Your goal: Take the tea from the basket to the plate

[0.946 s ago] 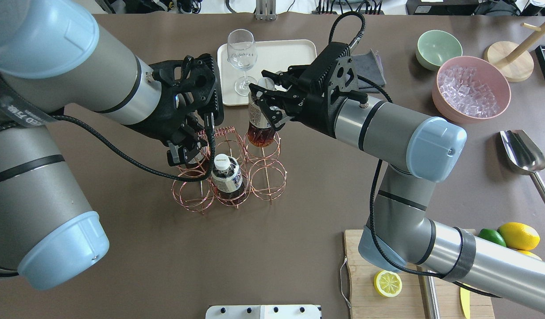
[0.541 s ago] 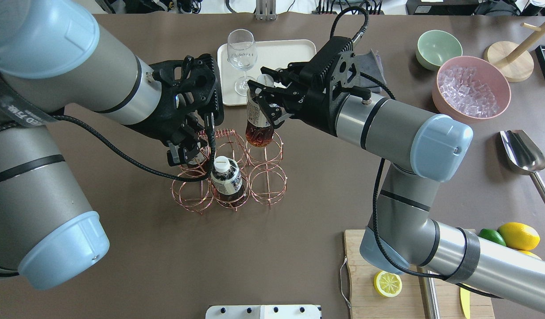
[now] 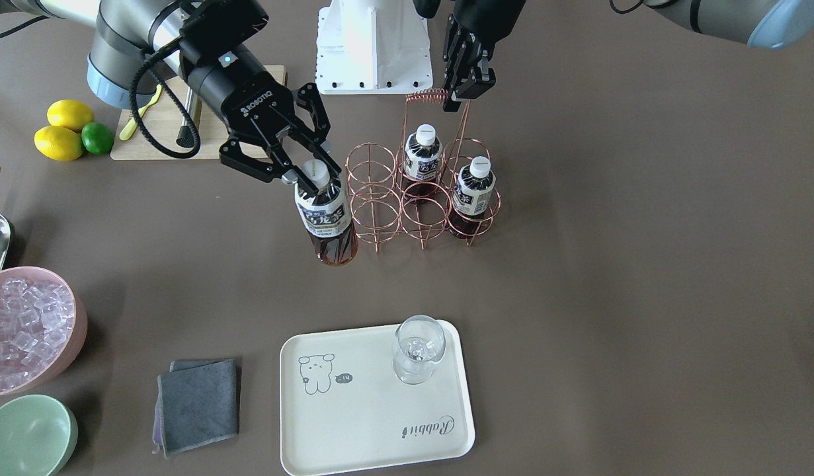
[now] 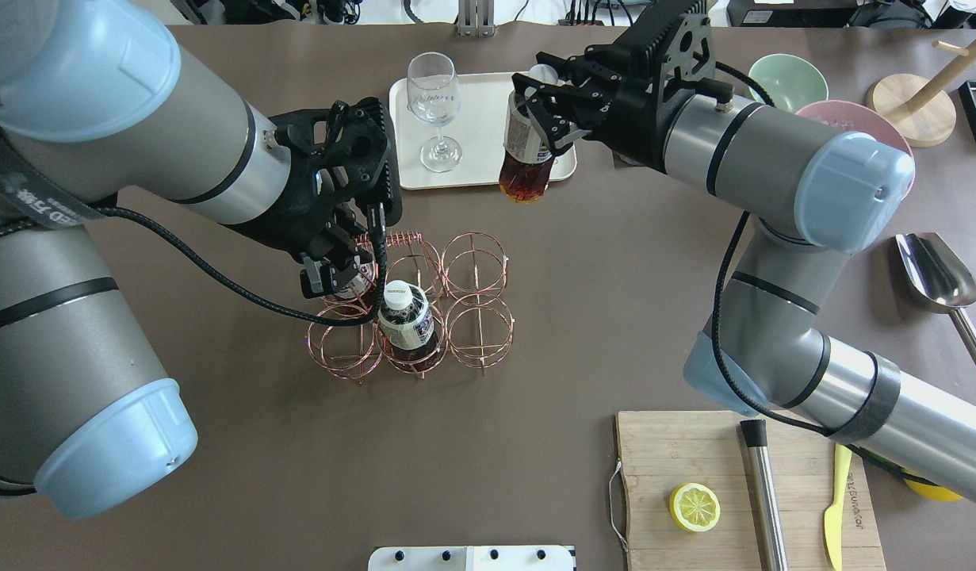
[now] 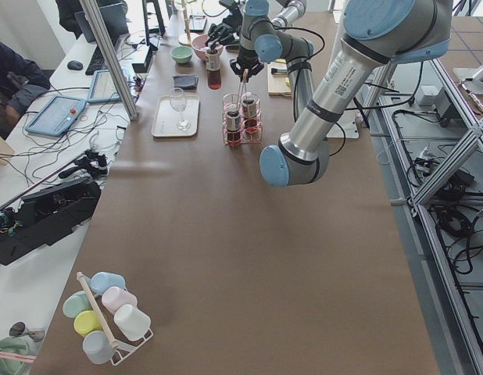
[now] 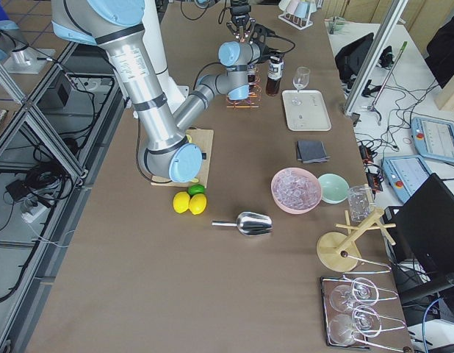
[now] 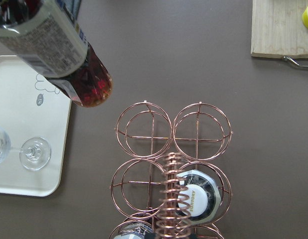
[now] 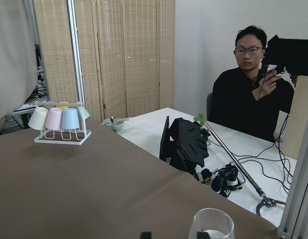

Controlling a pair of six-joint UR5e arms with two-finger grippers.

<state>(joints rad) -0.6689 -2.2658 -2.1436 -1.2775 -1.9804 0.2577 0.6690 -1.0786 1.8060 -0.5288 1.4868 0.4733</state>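
Observation:
My right gripper (image 4: 535, 131) is shut on the neck of a tea bottle (image 4: 526, 162) with dark tea and a white cap. It holds the bottle tilted in the air, clear of the copper wire basket (image 3: 373, 192), by the near right corner of the cream plate (image 4: 488, 103). The left wrist view shows the bottle's base (image 7: 91, 89) just off the plate's edge (image 7: 19, 99). My left gripper (image 3: 461, 99) is shut on the basket's coiled handle (image 3: 425, 98). Two more tea bottles (image 3: 421, 155) (image 3: 474, 188) stand in basket cells.
A wine glass (image 4: 434, 103) stands on the plate's left part. A grey cloth (image 3: 198, 403), a pink bowl of ice (image 3: 23, 330) and a mint bowl (image 4: 785, 79) lie to the plate's right. A metal scoop (image 4: 935, 274) and a cutting board (image 4: 694, 476) are nearer me.
My right gripper has lifted the tea bottle out of its basket cell and carried it away from me toward the plate. The left gripper has stayed on the handle.

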